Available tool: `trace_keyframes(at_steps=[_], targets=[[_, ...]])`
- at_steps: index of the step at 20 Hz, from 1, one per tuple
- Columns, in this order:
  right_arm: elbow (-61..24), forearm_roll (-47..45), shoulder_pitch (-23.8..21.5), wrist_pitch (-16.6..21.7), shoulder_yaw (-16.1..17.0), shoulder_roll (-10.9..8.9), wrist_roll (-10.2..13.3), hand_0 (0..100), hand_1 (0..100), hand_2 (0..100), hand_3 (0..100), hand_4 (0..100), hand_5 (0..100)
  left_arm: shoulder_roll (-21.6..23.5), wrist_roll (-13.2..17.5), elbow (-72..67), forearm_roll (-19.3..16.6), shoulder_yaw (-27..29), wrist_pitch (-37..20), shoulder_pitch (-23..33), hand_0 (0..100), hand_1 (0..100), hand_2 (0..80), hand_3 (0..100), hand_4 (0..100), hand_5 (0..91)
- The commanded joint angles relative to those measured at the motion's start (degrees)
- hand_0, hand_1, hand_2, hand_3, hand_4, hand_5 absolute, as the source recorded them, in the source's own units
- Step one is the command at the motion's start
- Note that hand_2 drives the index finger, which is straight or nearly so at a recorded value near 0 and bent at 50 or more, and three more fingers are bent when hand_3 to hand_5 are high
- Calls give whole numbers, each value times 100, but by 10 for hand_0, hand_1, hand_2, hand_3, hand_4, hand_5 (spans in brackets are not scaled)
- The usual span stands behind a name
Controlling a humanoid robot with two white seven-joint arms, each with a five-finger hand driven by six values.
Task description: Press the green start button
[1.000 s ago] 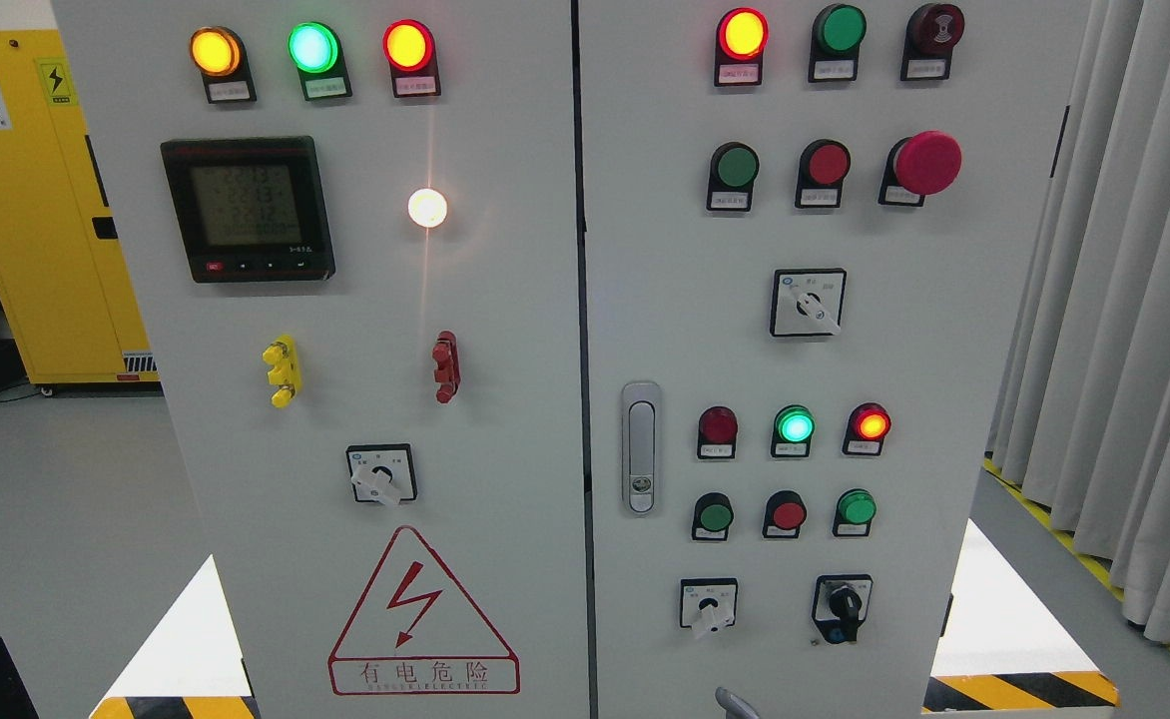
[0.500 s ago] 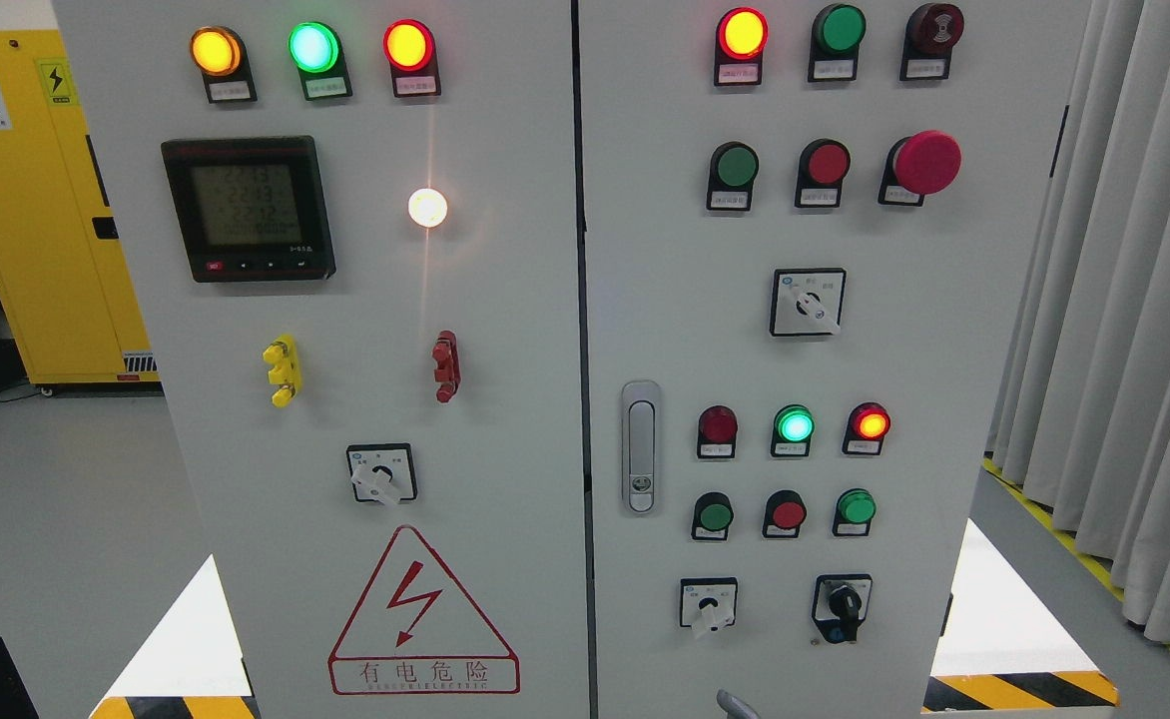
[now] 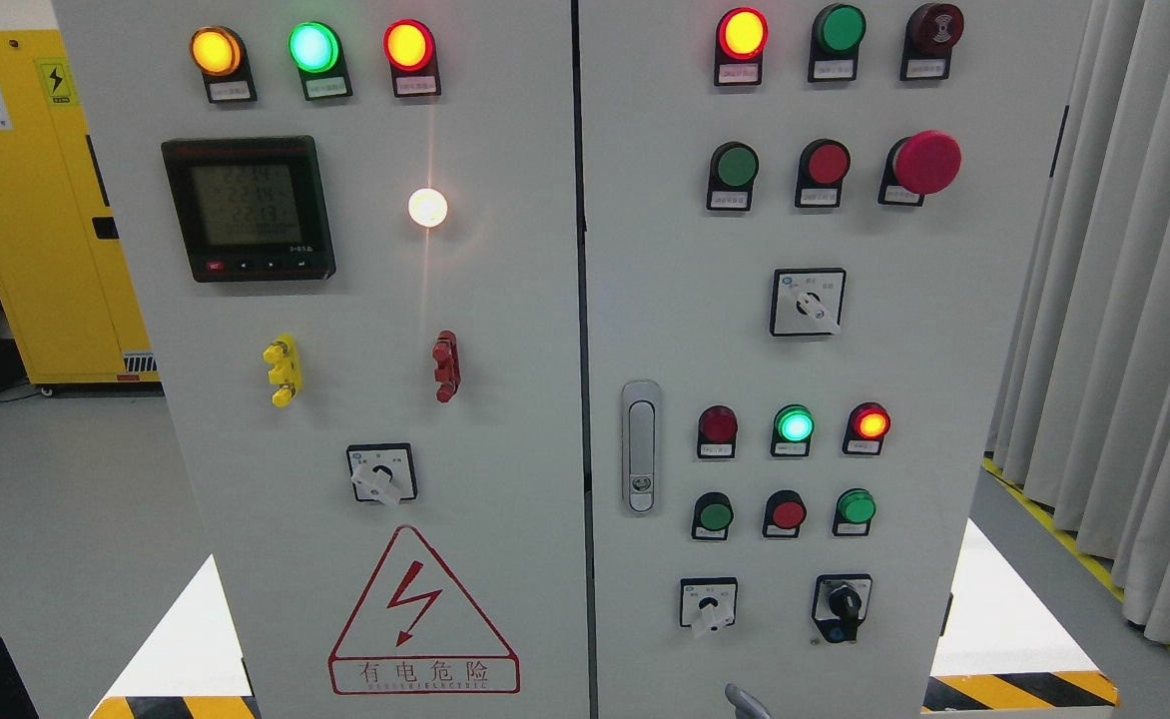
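1. Grey floor (image 3: 56,499) spreads at the far left, with a yellow cabinet (image 3: 26,200) standing on it behind the big grey control cabinet (image 3: 505,300) that fills most of the view.
2. Compared with half a second ago, the lamps and switches look the same. The only visible change is at the bottom edge, where the grey tip of a hand (image 3: 745,702) sits slightly further right.
3. On the left door there is a row of lit amber, green and red lamps along the top, a dark meter (image 3: 246,208) below them, a bright white lamp (image 3: 427,207) beside it, and a red warning triangle (image 3: 415,609) low down.
4. A silver door handle (image 3: 641,446) sits just right of the seam between the doors.
5. On the right door, the upper green button (image 3: 737,166) is high up. The lower green button (image 3: 715,515) and the right green button (image 3: 857,506) flank a red one in the row under three small lamps. The labels are too small to read, so I cannot tell which one is the start button.
6. The hand tip lies below all three and touches none. The lower green button is nearest, above it and a little to the left. So little of the hand shows that I cannot tell its side or how far it is open.
7. A red mushroom button (image 3: 926,162) sticks out at the upper right, and pale curtains (image 3: 1124,300) hang beyond the cabinet.
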State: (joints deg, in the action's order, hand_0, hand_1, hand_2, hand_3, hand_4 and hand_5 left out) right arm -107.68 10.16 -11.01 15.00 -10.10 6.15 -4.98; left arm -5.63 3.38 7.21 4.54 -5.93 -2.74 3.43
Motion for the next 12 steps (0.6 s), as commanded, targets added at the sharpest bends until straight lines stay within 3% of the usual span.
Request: trace_keyframes(at_steps=[1,3,6,7,8,10,11,12], targets=[[-148,494,11,-6,25,-8,93,357,564,0,17,35,0,0,5,0,3,4,1,0,120,556,0,0,0,0],[-192,976,11,-6,34,-8,129,357,564,0,17,35,0,0,5,0,3,4,1,0,120,556,0,0,0,0],[-227,1776,11,82,52,-17,488,349,570,0,41,53,0,0,5,0,3,-4,1,0,120,556,0,0,0,0],[-227,2049,20,99,60,-17,628,319,604,0,125,171,95,0,5,0,3,4,1,0,120,556,0,0,0,0],[-219,2304,29,108,87,-17,752,321,607,0,143,206,116,0,5,0,3,4,1,0,120,556,0,0,0,0],[-227,2770,46,126,192,-17,910,325,630,0,286,380,265,0,5,0,3,4,1,0,120,556,0,0,0,0],[-219,2946,55,126,210,-17,963,334,635,0,342,425,374,0,5,0,3,-4,1,0,120,556,0,0,0,0],[-218,3122,55,135,227,-17,1016,338,639,0,353,441,404,0,5,0,3,4,1,0,120,556,0,0,0,0]])
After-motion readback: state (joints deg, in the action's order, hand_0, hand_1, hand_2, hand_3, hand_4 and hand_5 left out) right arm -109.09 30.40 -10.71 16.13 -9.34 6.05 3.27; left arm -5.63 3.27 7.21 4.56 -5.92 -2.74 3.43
